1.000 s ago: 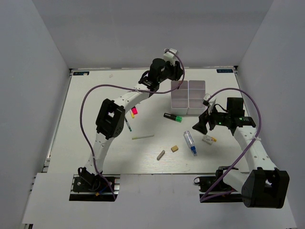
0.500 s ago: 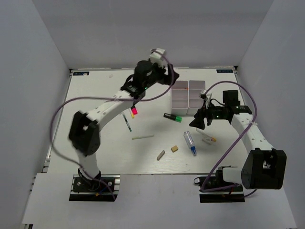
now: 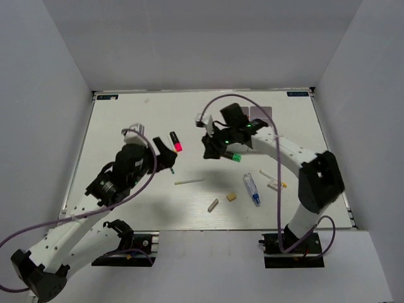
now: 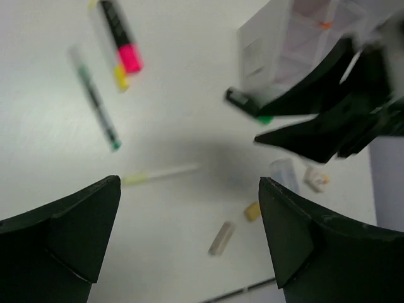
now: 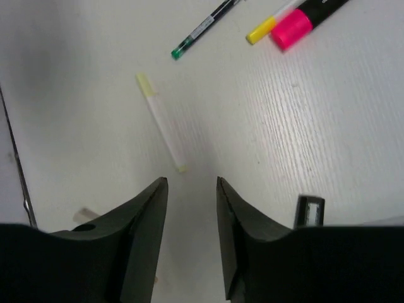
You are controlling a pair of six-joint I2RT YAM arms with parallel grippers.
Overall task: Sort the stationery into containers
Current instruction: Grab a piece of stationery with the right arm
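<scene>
Within the last second our left jaws backed off the box (image 3: 261, 113) to the near left and gape empty. The right jaws, narrowly parted and empty, swung over mid-desk (image 3: 120, 120), so we judge a fresh pick is next. Loose there: two markers (image 3: 176, 142), three pens (image 4: 95, 98), one tube (image 3: 252, 187), one stick (image 3: 189, 181), three erasers (image 3: 231, 196).

Left far-corner sticker (image 3: 108, 96): a blue strip at the edge of the table (image 3: 113, 126), its print too small to read.
Right far-corner sticker (image 3: 298, 94): the same kind of blue strip, also unreadable.
Pink-ended marker (image 5: 297, 24): no legible lettering on its black barrel in either wrist view.
White box (image 4: 259, 50): nothing legible on its walls.
Overall: no text, brand or number can be read.
</scene>
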